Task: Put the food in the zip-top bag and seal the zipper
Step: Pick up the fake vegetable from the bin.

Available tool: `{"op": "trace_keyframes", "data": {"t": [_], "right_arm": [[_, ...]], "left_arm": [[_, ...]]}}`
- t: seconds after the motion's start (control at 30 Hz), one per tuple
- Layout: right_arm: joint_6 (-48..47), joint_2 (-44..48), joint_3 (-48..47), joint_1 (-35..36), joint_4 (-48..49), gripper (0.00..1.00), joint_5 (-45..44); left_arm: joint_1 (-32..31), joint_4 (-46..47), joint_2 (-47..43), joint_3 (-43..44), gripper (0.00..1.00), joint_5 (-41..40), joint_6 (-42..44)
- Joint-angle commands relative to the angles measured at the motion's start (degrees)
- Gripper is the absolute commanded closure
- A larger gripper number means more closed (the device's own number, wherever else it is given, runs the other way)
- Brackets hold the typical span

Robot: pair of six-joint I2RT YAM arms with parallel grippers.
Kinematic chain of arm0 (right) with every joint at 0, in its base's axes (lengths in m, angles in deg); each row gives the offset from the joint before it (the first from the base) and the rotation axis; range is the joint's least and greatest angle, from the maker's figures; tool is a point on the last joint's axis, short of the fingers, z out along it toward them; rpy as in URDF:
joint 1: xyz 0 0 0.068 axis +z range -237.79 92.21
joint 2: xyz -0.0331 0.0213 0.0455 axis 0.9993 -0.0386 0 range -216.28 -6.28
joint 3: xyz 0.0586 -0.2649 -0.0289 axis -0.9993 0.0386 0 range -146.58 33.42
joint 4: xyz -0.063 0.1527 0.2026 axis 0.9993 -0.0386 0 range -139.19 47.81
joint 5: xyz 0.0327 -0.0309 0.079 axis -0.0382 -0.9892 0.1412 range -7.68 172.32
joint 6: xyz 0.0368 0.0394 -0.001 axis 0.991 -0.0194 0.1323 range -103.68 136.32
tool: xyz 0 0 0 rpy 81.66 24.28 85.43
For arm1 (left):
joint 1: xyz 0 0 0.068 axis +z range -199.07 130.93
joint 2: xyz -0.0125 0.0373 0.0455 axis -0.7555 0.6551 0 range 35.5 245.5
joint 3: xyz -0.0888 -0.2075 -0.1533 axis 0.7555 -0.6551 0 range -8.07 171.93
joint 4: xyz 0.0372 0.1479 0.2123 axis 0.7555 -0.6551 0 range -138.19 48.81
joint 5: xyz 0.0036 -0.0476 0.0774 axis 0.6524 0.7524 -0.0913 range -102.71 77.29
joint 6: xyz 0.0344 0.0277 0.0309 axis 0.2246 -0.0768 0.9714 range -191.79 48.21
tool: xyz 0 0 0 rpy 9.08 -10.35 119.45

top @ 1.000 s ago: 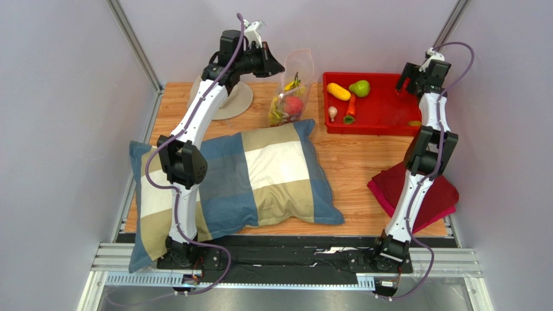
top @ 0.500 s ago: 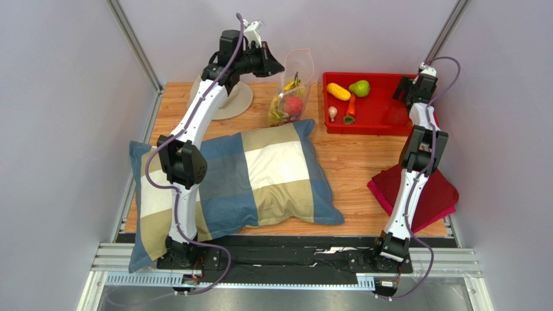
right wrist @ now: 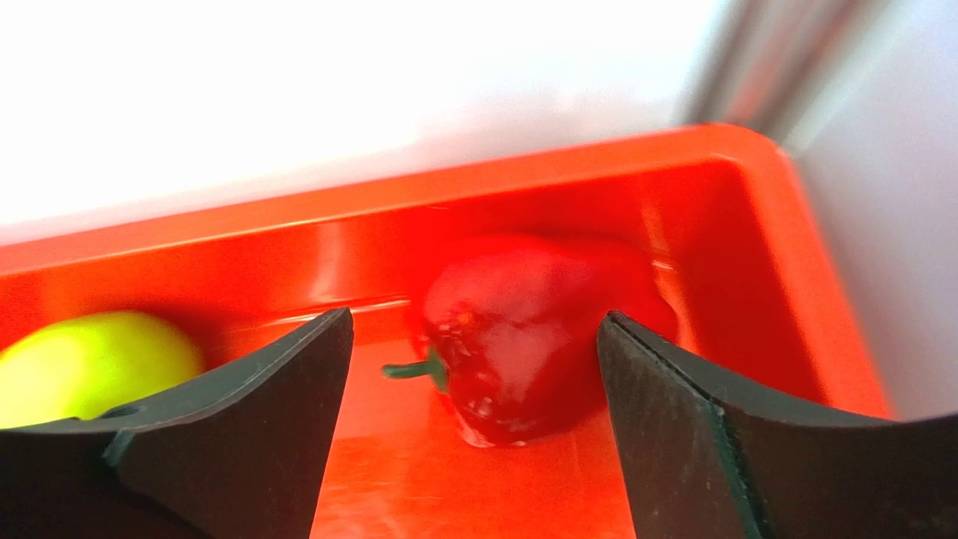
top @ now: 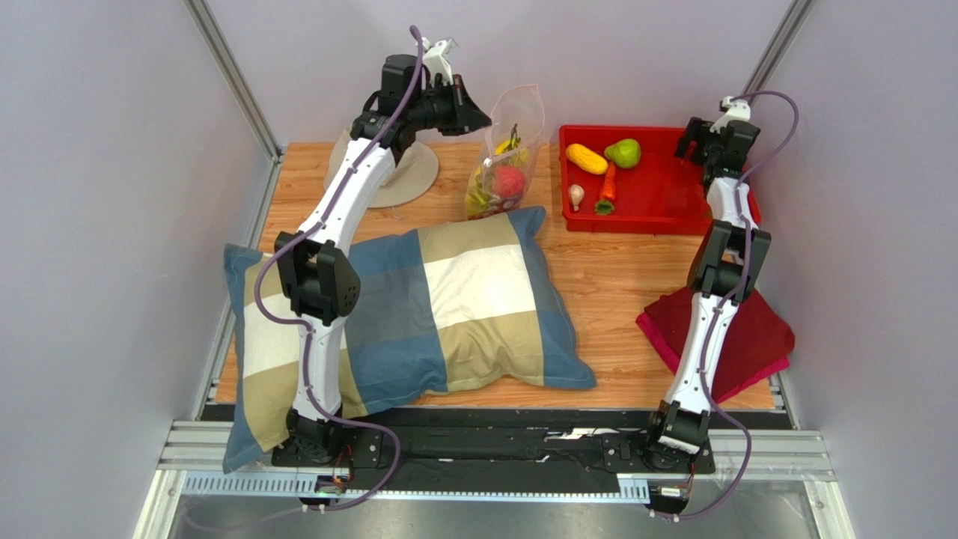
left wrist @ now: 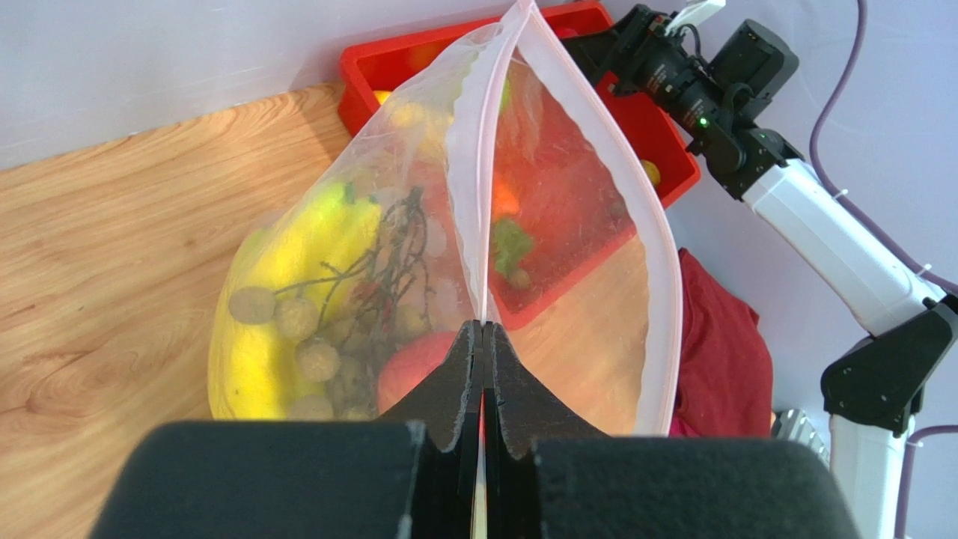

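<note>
The clear zip-top bag (top: 508,157) stands at the back of the table and holds yellow bananas (left wrist: 281,258), a tan bunch (left wrist: 304,337) and a red apple (left wrist: 407,365). My left gripper (top: 481,116) is shut on the pinkish zipper strip (left wrist: 486,168) and holds the bag's mouth up; the mouth gapes open to the right. My right gripper (top: 688,144) is open, low in the far right corner of the red tray (top: 663,208). In the right wrist view a red pepper (right wrist: 540,326) lies between its fingers, apart from both. A yellow piece (top: 586,158), a green fruit (top: 623,152) and a carrot (top: 607,184) lie in the tray.
A checked pillow (top: 427,303) covers the near left of the table. A beige hat (top: 405,174) lies under the left arm. A dark red cloth (top: 748,337) lies at the near right. The tray's rim (right wrist: 776,202) stands close beside the right finger.
My right gripper has swung left and down from the tray's right edge into its far right corner, over the red pepper. The left gripper and the bag have not moved.
</note>
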Motion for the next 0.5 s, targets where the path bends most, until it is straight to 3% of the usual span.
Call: {"op": "trace_keyframes", "data": {"t": [0.0,0.2,0.33,0.47], "right_arm": [[2.2,0.7,-2.6,1.0,0.8,0.18,10.1],[5.5,3.7,-1.9,1.4,-5.5,0.26,17.9],[8.2,6.9,-0.1,1.4,-11.5,0.46,25.2],[12.8,13.7,8.0,1.4,-10.8,0.57,37.2]], "left_arm": [[0.4,1.3,0.1,2.6,1.0,0.8,-0.2],[0.4,1.3,0.2,2.8,1.0,0.9,-0.5],[0.5,1.4,0.1,2.8,1.0,0.9,-0.5],[0.5,1.3,0.2,2.8,1.0,0.9,-0.3]]}}
